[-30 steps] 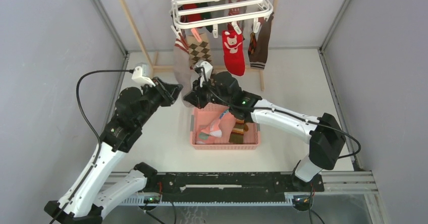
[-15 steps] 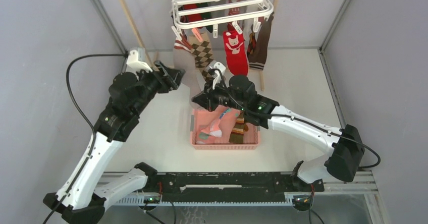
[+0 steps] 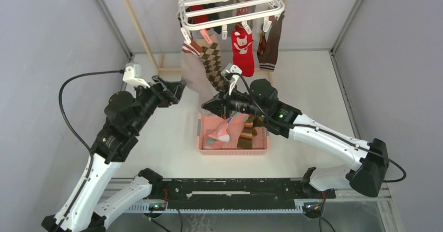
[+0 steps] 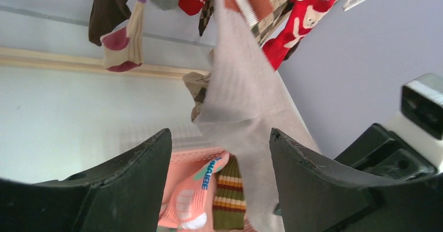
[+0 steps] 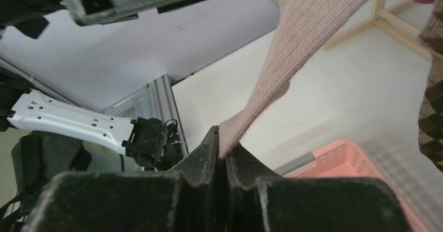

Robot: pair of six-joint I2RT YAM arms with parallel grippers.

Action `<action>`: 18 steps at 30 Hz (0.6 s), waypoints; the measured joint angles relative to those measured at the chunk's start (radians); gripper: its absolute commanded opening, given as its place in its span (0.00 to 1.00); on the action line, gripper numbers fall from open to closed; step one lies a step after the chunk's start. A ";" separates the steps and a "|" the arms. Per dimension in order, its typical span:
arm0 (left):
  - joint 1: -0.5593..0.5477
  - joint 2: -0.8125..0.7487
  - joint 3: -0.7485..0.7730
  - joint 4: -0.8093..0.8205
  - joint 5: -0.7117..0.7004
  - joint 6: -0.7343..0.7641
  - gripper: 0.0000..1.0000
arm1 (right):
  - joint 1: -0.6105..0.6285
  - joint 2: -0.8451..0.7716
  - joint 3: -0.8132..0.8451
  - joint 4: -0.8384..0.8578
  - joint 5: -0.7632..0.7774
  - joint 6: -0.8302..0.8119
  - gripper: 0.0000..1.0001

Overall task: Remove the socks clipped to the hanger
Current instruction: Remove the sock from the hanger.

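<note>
A: How far is the task now?

B: Not far, I judge. Under the white plastic rectangular hanger (image 3: 230, 4), many mixed-colour fabric socks (image 3: 243, 51) are still clipped. The pink slatted plastic basket (image 3: 232, 151) on the tabletop (image 3: 156, 148) holds only a few loose socks (image 3: 230, 130).

A: And the sock in work?

B: The pale ribbed sock (image 3: 196, 75) seems still clipped at its striped cuff. Its long axis slants from the hanger's near left corner down toward the basket, with the toe lowest. The right gripper (image 3: 209, 105) is closed on that toe. The left gripper (image 3: 177, 91) is open beside the sock and grips nothing.
</note>
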 measured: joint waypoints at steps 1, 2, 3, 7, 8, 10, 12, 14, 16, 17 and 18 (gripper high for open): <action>0.000 -0.014 -0.019 0.006 -0.001 -0.003 0.74 | 0.002 -0.014 -0.009 0.002 -0.006 0.005 0.13; 0.000 -0.024 -0.038 0.012 -0.003 -0.005 0.74 | 0.003 -0.024 -0.014 0.003 -0.010 0.008 0.13; 0.000 -0.037 -0.060 0.020 -0.003 -0.006 0.74 | 0.003 -0.031 -0.017 0.005 -0.016 0.012 0.13; 0.000 -0.064 -0.158 0.078 0.030 -0.028 0.75 | 0.004 -0.037 -0.019 0.024 -0.039 0.026 0.13; 0.000 -0.072 -0.185 0.095 0.048 -0.036 0.76 | 0.004 -0.037 -0.020 0.026 -0.043 0.029 0.13; 0.000 -0.082 -0.227 0.121 0.073 -0.050 0.78 | 0.004 -0.035 -0.021 0.036 -0.055 0.039 0.13; 0.000 -0.084 -0.256 0.145 0.089 -0.060 0.80 | 0.004 -0.029 -0.021 0.050 -0.068 0.045 0.13; 0.000 -0.091 -0.273 0.177 0.106 -0.068 0.80 | 0.005 -0.016 -0.021 0.064 -0.081 0.055 0.14; 0.001 -0.093 -0.278 0.212 0.123 -0.075 0.81 | 0.005 -0.001 -0.021 0.074 -0.094 0.064 0.13; 0.002 -0.088 -0.278 0.237 0.135 -0.080 0.80 | 0.005 0.008 -0.021 0.076 -0.097 0.066 0.13; 0.002 -0.082 -0.278 0.261 0.148 -0.085 0.81 | 0.005 0.014 -0.022 0.076 -0.100 0.068 0.13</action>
